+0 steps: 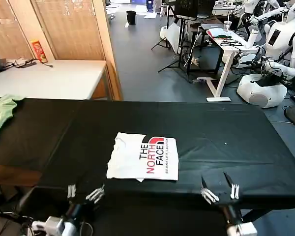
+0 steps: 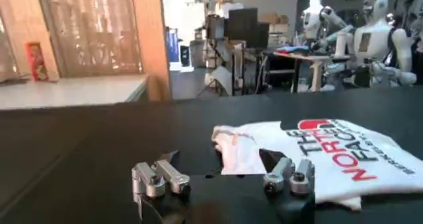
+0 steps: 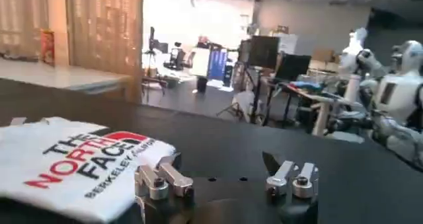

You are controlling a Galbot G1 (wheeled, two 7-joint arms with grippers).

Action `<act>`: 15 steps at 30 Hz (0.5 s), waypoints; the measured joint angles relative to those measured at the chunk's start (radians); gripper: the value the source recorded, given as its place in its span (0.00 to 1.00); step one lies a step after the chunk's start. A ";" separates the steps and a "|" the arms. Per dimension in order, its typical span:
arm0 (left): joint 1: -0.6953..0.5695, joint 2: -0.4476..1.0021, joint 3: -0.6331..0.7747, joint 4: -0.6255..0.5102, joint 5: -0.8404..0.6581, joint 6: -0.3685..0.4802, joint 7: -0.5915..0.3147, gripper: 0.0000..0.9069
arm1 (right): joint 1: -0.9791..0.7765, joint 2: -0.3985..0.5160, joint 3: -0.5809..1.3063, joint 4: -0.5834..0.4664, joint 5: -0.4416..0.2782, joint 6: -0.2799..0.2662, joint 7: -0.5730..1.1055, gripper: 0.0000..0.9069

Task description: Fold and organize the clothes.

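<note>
T-shirt (image 1: 143,158) is found folded, print side up, near the front middle of the black table (image 1: 226,142), with the left gripper (image 1: 84,192) and right gripper (image 1: 220,189) both spread wide, holding nothing, at the front edge either side of it.

The black counter (image 1: 226,132) lies bare across its whole right half and along the far edge — an end effector could sweep there with nothing in its way. The one obstacle near the middle is the folded white T-shirt (image 1: 143,157), lying flat and low close to the near edge. At the far left a light green garment (image 1: 1,114) drapes over the corner, well apart from the shirt, with open cloth between. The left end effector (image 1: 83,192) and right end effector (image 1: 219,189) hover at the near edge with fingers spread, flanking the shirt — the left one seems just beside its corner.
</note>
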 joint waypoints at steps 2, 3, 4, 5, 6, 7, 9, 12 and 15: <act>0.039 0.001 -0.022 -0.013 -0.008 0.014 -0.004 0.97 | -0.058 0.005 -0.003 0.030 0.002 -0.016 0.024 0.97; 0.059 0.001 -0.034 -0.021 -0.009 0.023 -0.004 0.97 | -0.083 0.006 -0.006 0.044 0.002 -0.021 0.034 0.97; 0.076 0.002 -0.046 -0.027 -0.010 0.029 -0.004 0.97 | -0.107 0.007 -0.008 0.056 0.003 -0.026 0.044 0.97; 0.090 0.003 -0.056 -0.032 -0.012 0.034 -0.004 0.97 | -0.128 0.008 -0.012 0.068 0.006 -0.032 0.052 0.97; 0.104 0.005 -0.066 -0.038 -0.015 0.039 -0.003 0.97 | -0.153 0.011 -0.016 0.080 0.016 -0.041 0.064 0.97; 0.115 0.007 -0.076 -0.044 -0.017 0.046 -0.002 0.97 | -0.173 0.013 -0.020 0.090 0.022 -0.049 0.072 0.97; 0.137 0.009 -0.088 -0.053 -0.020 0.052 -0.001 0.97 | -0.205 0.018 -0.029 0.106 0.026 -0.063 0.085 0.97; 0.153 0.008 -0.094 -0.063 -0.023 0.056 0.000 0.97 | -0.229 0.018 -0.033 0.117 0.026 -0.065 0.085 0.97; 0.155 0.008 -0.096 -0.066 -0.026 0.058 0.001 0.97 | -0.242 0.018 -0.034 0.121 0.026 -0.066 0.085 0.97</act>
